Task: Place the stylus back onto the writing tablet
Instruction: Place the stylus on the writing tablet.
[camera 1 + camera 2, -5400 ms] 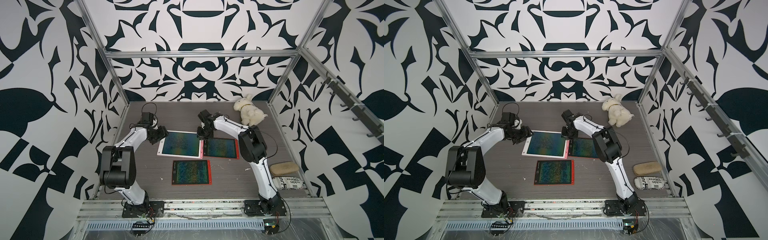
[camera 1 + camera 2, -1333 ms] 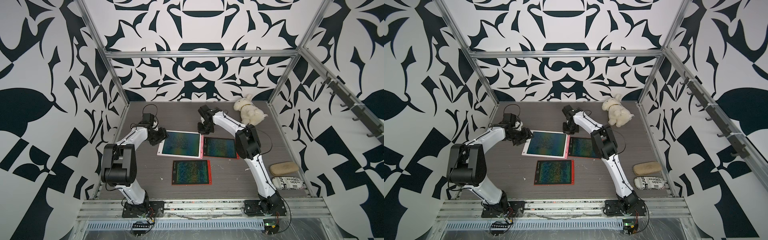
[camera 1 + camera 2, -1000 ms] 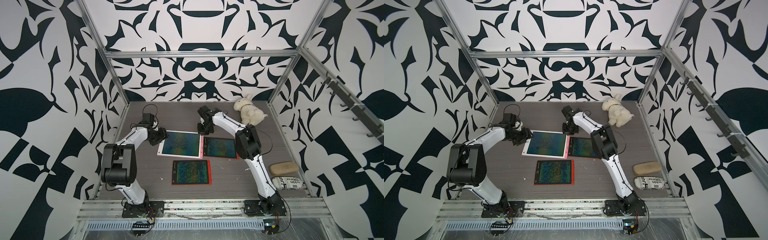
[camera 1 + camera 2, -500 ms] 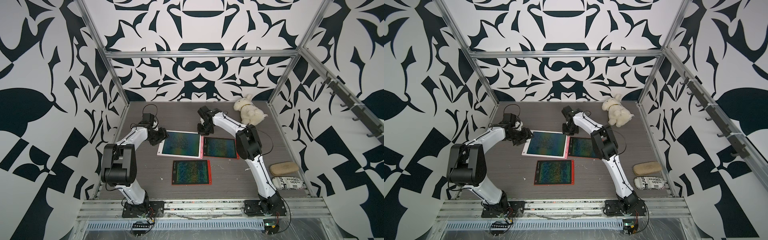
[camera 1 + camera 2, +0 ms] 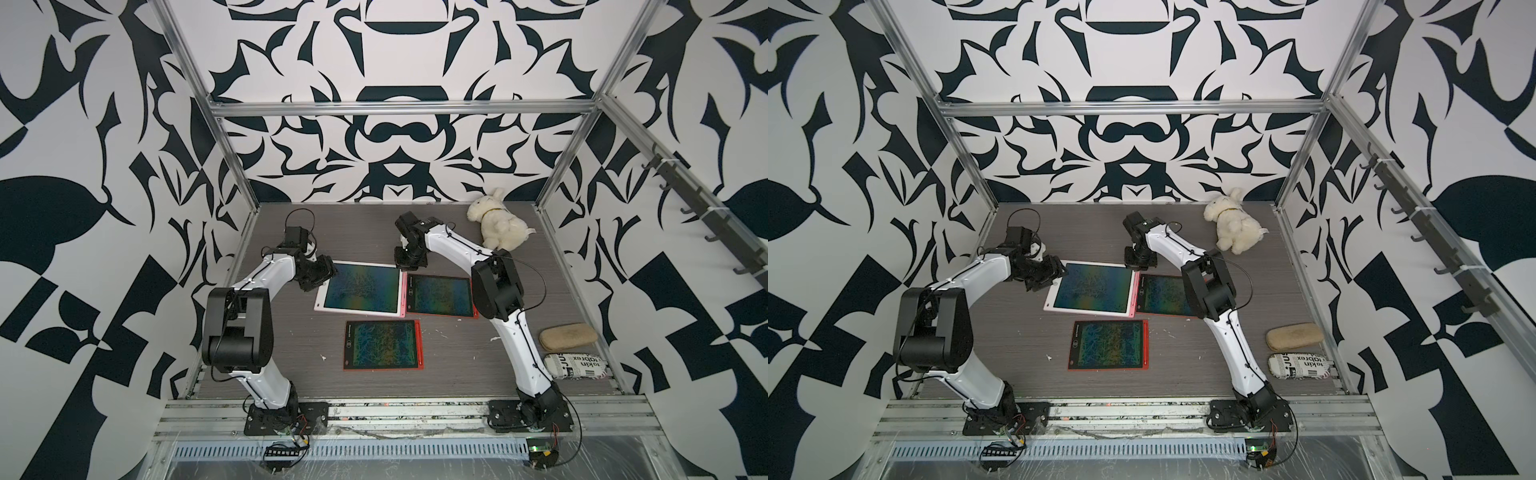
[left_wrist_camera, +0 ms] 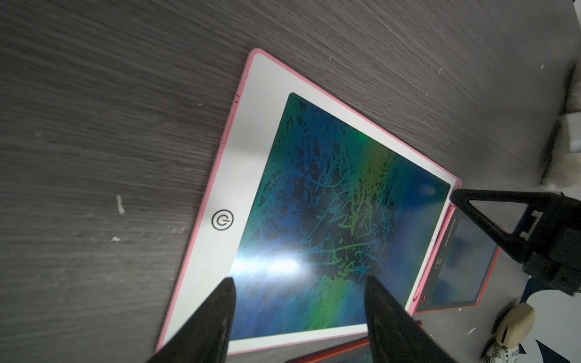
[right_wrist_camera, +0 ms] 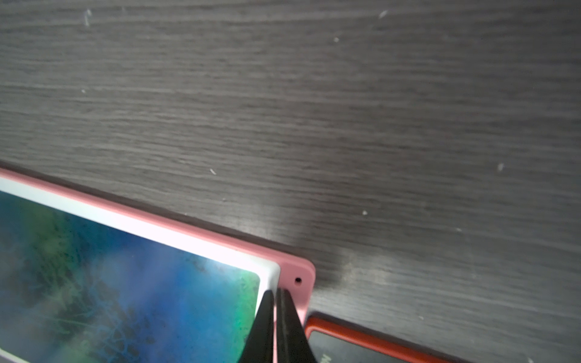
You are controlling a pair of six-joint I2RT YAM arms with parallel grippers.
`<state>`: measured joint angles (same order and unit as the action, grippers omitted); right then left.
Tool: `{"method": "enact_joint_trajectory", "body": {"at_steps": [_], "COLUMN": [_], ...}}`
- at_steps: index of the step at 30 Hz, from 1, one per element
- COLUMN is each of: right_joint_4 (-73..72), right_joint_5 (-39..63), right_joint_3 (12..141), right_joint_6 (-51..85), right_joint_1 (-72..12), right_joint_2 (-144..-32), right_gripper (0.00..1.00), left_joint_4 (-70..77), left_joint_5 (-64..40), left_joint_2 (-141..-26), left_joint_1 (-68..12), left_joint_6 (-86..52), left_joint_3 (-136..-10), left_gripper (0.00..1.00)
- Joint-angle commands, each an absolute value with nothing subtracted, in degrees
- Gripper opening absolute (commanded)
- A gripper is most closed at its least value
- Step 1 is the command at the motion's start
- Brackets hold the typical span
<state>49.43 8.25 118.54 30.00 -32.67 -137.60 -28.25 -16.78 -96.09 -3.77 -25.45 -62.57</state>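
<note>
The writing tablet (image 5: 361, 291), white with a pink frame and a scribbled screen, lies flat mid-table in both top views (image 5: 1088, 291). A pink stylus (image 5: 402, 293) lies along its right edge, also visible in the left wrist view (image 6: 449, 218). My right gripper (image 7: 276, 290) is shut, its tips down on the tablet's far right corner (image 7: 295, 279) at the stylus's far end. My left gripper (image 6: 298, 279) is open over the tablet's left part (image 6: 314, 204), near the power button, with nothing between its fingers.
Two red-framed tablets lie close by: one (image 5: 440, 295) touches the stylus edge, the other (image 5: 382, 345) lies nearer the front. A plush toy (image 5: 498, 230) sits at the back right. A beige pouch (image 5: 567, 336) and a newsprint pouch (image 5: 577, 365) lie by the right wall.
About five seconds ago the right gripper stood slightly nearer, over the gap between the tablets; it now sits at the tablet's far corner. Over the last second nothing visibly moves.
</note>
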Motion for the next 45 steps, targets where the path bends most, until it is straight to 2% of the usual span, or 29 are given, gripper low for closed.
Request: {"method": "enact_joint_trajectory", "body": {"at_steps": [1, 10, 45], "right_joint_4": [47.94, 48.34, 54.41], "right_joint_5": [6.99, 6.57, 4.29], "right_joint_3": [116.96, 115.73, 113.74], "right_joint_6": [30.16, 30.13, 28.90], "right_joint_1": [-32.95, -33.13, -36.12], "right_joint_2": [-131.28, -129.11, -132.68], "right_gripper": [0.10, 0.11, 0.09], "left_joint_4": [-29.38, -29.32, -29.55], "left_joint_5": [-16.88, -16.52, -16.44], "left_joint_2": [-96.08, -95.70, -96.43], "left_joint_1": [-3.71, -3.78, -4.04], "left_joint_6": [-24.70, -24.70, -24.57], "left_joint_3": [-64.09, -63.98, -64.29], "left_gripper": [0.67, 0.67, 0.67]}}
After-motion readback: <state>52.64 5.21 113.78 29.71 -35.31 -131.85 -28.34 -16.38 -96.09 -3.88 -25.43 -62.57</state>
